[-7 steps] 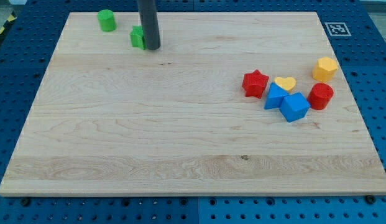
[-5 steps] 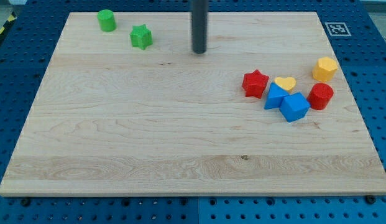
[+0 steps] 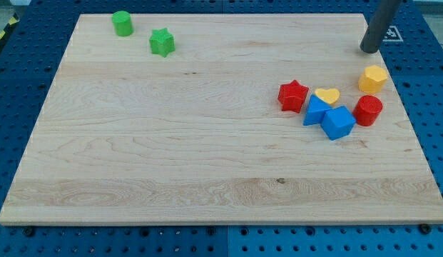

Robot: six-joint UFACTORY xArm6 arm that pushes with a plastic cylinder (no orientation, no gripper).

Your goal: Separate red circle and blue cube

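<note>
The red circle stands at the view's right, touching the right side of the blue cube. My tip is at the view's top right, near the board's corner. It is well above the red circle and just above the yellow block. It touches no block.
A blue triangle-like block sits against the cube's left. A yellow heart lies above it and a red star to its left. A green cylinder and a green star are at the top left. A marker tag is at the board's top-right corner.
My tip has moved far to the right along the top of the board, from beside the green star to the top right corner. No block has moved.
</note>
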